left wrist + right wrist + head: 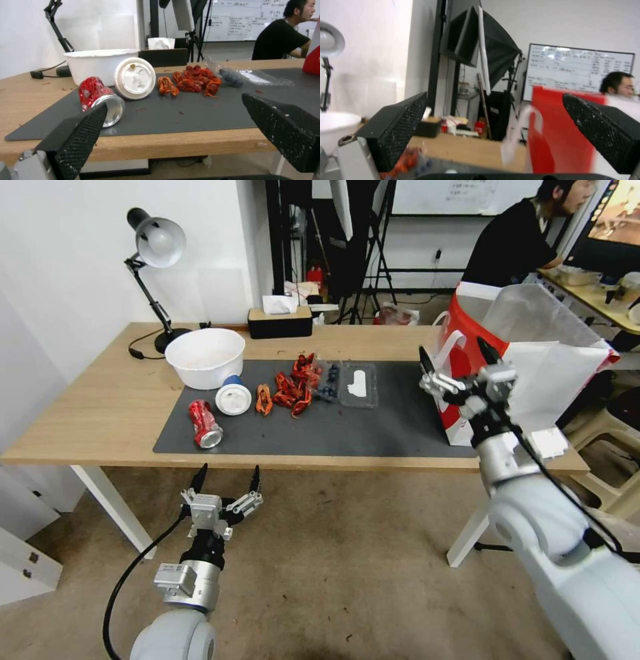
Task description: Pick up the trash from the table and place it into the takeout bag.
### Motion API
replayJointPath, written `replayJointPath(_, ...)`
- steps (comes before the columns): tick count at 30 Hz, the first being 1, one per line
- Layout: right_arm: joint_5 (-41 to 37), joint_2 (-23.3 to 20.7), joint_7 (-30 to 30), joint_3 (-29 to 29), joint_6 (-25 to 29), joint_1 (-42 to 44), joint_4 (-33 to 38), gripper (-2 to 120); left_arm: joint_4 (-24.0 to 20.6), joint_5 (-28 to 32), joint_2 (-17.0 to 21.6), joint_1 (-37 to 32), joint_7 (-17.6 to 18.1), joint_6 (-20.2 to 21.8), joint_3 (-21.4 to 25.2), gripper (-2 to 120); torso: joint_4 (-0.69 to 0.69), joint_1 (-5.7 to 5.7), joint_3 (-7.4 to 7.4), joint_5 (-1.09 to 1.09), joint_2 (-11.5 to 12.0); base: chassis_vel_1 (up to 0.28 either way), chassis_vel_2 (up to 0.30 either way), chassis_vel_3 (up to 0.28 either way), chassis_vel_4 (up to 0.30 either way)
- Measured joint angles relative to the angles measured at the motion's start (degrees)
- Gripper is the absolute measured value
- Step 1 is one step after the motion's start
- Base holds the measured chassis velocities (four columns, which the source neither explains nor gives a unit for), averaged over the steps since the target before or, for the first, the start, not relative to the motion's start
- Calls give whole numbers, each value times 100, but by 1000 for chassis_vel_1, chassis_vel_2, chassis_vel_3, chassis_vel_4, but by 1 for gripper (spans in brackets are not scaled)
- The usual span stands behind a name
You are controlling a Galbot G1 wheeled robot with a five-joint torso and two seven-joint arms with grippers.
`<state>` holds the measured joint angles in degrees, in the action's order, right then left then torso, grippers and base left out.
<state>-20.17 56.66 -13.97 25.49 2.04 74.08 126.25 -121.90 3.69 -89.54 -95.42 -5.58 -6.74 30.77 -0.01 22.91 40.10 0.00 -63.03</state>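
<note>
The long light-wood table (100, 413) carries a dark grey rectangular mat (387, 430). On the mat lie a crushed red soda can (204, 423), a white lidded cup (233, 398) and red crayfish shells (293, 387). The right gripper (460, 359), fingers spread, is at the white-and-red paper takeout bag (547, 373). The left gripper (225, 480), fingers spread, is below the table's front edge.

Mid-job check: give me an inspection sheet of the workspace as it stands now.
Surface: table, grey mat, crumbs.
Job's things: crushed red can, lidded cup on its side, white bowl, crayfish shells, clear tray; takeout bag open at table's right end.
Clutter: desk lamp, tissue box.
Grippers: left pincer open, below table edge; right pincer open, beside bag.
Cables: lamp cord.
Surroundings: seated person behind.
</note>
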Motion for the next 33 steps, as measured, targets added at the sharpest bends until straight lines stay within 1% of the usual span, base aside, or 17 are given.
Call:
replayJointPath(1, 0, 0, 0, 0, 0, 0, 0, 100, 0, 0, 0, 0, 0, 0, 0, 100, 0, 0, 0, 0, 0, 0, 0, 0, 0)
replayJointPath(5, 469, 280, -97, 93, 562, 965, 60, 100, 13, 10, 19, 5, 3, -12, 8, 100, 0, 0, 0, 0, 0, 0, 0, 0, 0)
replayJointPath(6, 469, 280, -97, 93, 562, 965, 60, 100, 13, 10, 19, 5, 3, -12, 8, 100, 0, 0, 0, 0, 0, 0, 0, 0, 0)
replayJointPath(7, 555, 350, -148, 84, 698, 1118, 18, 100, 14, 12, 24, 6, 3, -19, 12, 100, 0, 0, 0, -2, 0, 0, 0, 0, 0)
replayJointPath(8, 693, 460, -198, 64, 877, 1294, -82, 100, 14, 13, 25, 6, 3, -26, 17, 100, 1, 0, 0, -1, 0, 0, 0, 0, 0)
replayJointPath(9, 693, 460, -198, 64, 877, 1294, -82, 100, 14, 13, 25, 6, 3, -26, 17, 100, 1, 0, 0, -1, 0, 0, 0, 0, 0)
replayJointPath(12, 895, 693, -339, -79, 1231, 1642, -365, 100, 9, 12, 24, -28, 4, -58, 35, 100, 0, 0, 1, 0, 0, 0, 0, 0, 0)
replayJointPath(13, 895, 693, -339, -79, 1231, 1642, -365, 100, 9, 12, 24, -28, 4, -58, 35, 100, 0, 0, 1, 0, 0, 0, 0, 0, 0)
replayJointPath(16, 1036, 871, -399, -295, 1549, 1850, -732, 100, -28, 4, 7, -85, 8, -93, 74, 100, 1, 0, 1, 0, 0, 0, 0, 0, 0)
replayJointPath(23, 1131, 1055, -447, -470, 1689, 1964, -1001, 100, -72, -1, 31, -91, 12, -94, 92, 100, 1, 0, 0, 0, 0, 0, 0, 0, 0)
replayJointPath(28, 1171, 1076, -457, -470, 1690, 1955, -1018, 100, -55, 24, 81, -6, 22, -79, 77, 100, 1, 0, 1, 0, 0, 0, 0, 0, 0)
replayJointPath(33, 1255, 1090, -475, -467, 1678, 1922, -1017, 100, 183, 194, 255, 353, 125, -57, 49, 100, 1, 0, 1, -1, 0, 0, 0, 0, 0)
